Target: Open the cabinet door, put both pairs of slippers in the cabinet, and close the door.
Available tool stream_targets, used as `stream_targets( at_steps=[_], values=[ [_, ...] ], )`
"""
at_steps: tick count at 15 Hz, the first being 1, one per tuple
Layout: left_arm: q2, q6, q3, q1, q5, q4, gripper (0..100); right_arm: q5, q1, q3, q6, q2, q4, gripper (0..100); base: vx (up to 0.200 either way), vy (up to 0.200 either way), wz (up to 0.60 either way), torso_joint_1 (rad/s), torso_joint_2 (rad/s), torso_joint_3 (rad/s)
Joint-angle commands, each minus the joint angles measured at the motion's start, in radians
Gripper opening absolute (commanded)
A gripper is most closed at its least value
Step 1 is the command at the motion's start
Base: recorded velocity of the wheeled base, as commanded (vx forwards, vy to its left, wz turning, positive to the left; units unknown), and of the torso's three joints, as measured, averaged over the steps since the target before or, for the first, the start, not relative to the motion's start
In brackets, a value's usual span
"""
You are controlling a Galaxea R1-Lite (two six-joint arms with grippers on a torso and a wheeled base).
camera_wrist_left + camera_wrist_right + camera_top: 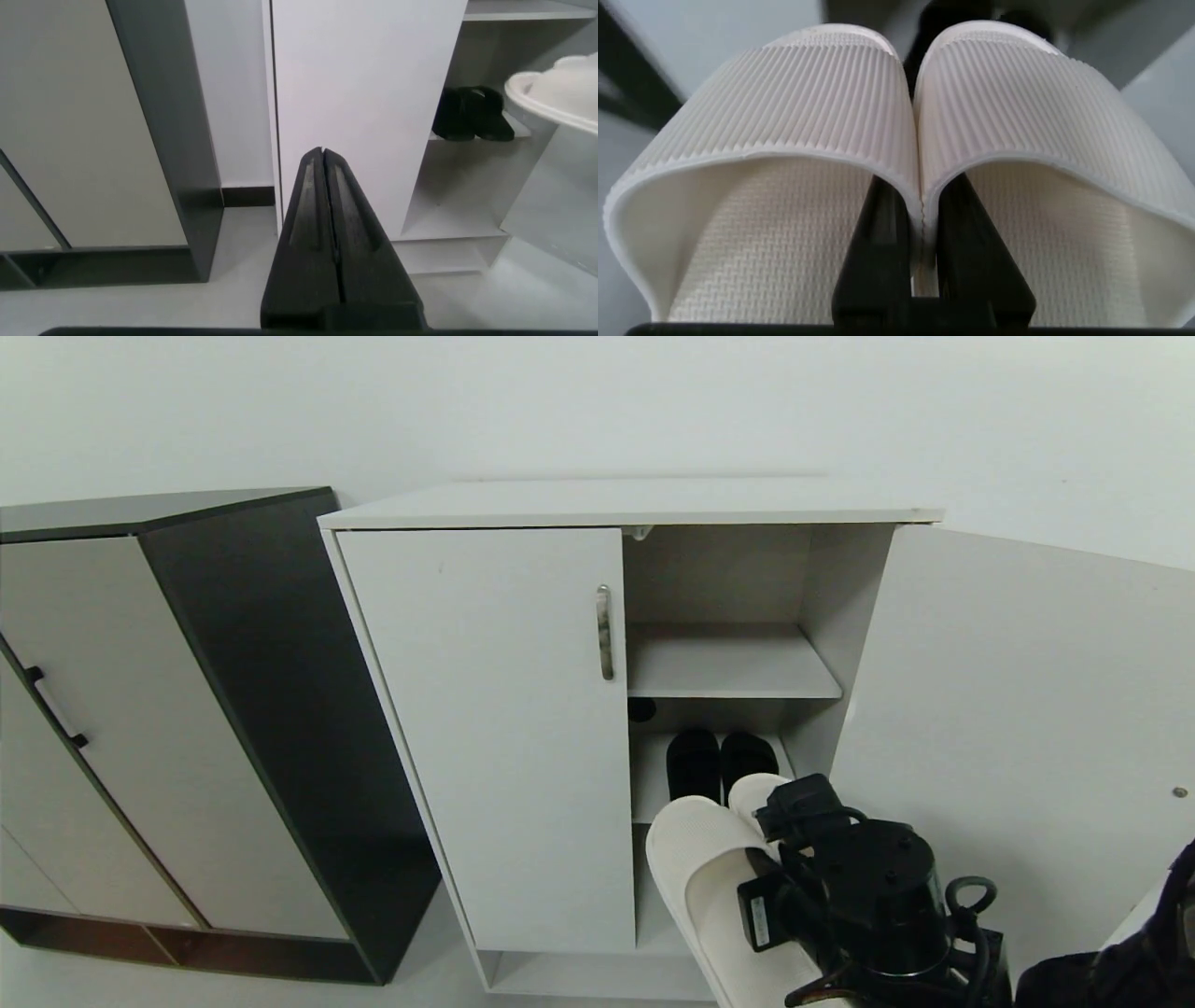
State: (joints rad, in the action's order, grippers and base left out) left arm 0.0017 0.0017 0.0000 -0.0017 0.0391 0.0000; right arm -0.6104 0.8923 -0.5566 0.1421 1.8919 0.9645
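Two white slippers sit side by side in our right pincer, which is clamped on their touching inner edges, toes pointing at the cabinet. Our left pincer faces the closed left door, its fingers pressed together on nothing. Beyond the white pair, the right door stands swung wide, and the black slippers already lie on the middle shelf, under the upper shelf. We judge the second pair is about to go in. The grip is narrow, on soft rims only, so a slipper could sag or twist out if a toe catches a shelf lip or the closed door's edge. Sliding in on the middle shelf would also shove the black pair backward. The wrist sits near the open door and may knock it.
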Motion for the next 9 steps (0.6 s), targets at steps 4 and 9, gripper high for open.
stream_targets(
  at_steps=[4, 9],
  values=[
    [0.0, 0.001, 0.0, 0.0, 0.001, 0.002, 0, -0.103, 0.005, -0.241, 0.119, 0.007, -0.279, 0, 0.0, 0.0, 0.0, 0.0, 0.0, 0.0],
    [0.0, 0.001, 0.0, 0.0, 0.001, 0.0, 0, -0.18, 0.004, -0.462, 0.201, -0.083, -0.55, 0, 0.0, 0.0, 0.0, 0.0, 0.0, 0.0]
  ],
)
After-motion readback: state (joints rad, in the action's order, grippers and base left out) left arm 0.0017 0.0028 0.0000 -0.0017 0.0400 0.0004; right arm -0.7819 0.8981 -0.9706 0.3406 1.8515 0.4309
